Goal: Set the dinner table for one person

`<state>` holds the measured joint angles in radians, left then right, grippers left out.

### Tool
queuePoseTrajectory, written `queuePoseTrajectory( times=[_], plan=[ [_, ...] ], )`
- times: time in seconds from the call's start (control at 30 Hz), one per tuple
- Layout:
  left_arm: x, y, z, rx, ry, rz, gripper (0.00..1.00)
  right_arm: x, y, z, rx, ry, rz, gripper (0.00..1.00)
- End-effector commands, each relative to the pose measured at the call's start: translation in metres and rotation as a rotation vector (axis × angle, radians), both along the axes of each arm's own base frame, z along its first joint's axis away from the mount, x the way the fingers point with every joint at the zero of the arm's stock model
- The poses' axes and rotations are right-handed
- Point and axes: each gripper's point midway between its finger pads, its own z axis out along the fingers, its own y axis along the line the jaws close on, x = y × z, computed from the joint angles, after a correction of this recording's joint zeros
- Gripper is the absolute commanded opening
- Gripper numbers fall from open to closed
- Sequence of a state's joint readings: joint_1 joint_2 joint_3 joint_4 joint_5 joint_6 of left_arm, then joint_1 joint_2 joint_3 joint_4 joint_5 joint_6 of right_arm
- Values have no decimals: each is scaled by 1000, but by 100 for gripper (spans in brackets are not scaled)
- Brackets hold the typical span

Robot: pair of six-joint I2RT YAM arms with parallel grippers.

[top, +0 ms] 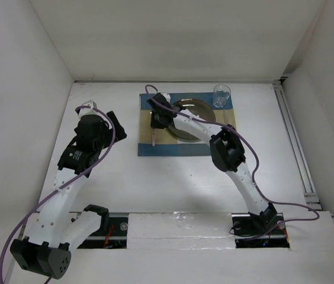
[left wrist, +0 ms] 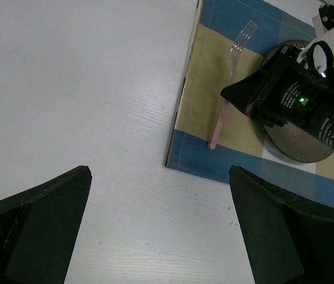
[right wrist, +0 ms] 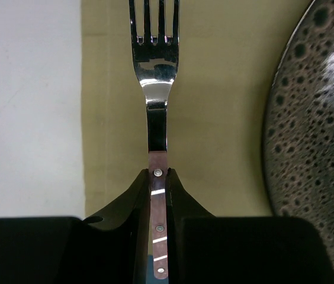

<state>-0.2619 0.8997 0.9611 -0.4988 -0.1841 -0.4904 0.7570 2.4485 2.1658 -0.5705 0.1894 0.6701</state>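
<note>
- White-walled booth. The large matte white dinner table (top: 125, 189) fills the floor of it.
- A blue-and-tan patchwork cloth placemat (top: 173, 149) lies mid-bench by the far edge. It carries a dark speckled round plate (top: 196, 107), with a clear drinking glass (top: 221, 96) at the mat's far-right corner.
- The right gripper (right wrist: 157, 177) is clenched on the pink handle of a steel fork (right wrist: 155, 83). The fork sits just left of the plate, tines toward the far edge.
- The left gripper (left wrist: 160, 174) is spread wide and holds nothing, over the table toward the left edge.
- Risk: the thin handle is pinched edge-on, so on release the fork may roll or cling to a pad and land skewed.
- Risk: a sideways retreat could clip the plate rim or drag the cloth, which would shift the glass.
</note>
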Motion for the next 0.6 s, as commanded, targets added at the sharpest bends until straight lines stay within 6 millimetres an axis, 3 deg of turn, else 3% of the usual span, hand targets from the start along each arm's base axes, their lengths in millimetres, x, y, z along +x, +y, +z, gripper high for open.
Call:
queuePoseTrajectory(
  times=[0.0,0.3,0.57],
  plan=[
    [1,-2,6,-5,-23,-10,100,17,10,14,59,-33,29,0],
    [3,-2,3,-3,-14,-10,100,23,8,1,65,-8,43,0],
    [4,-3,1,-1,-5,-10,100,19,7,3,82,-1,28,0]
  ],
)
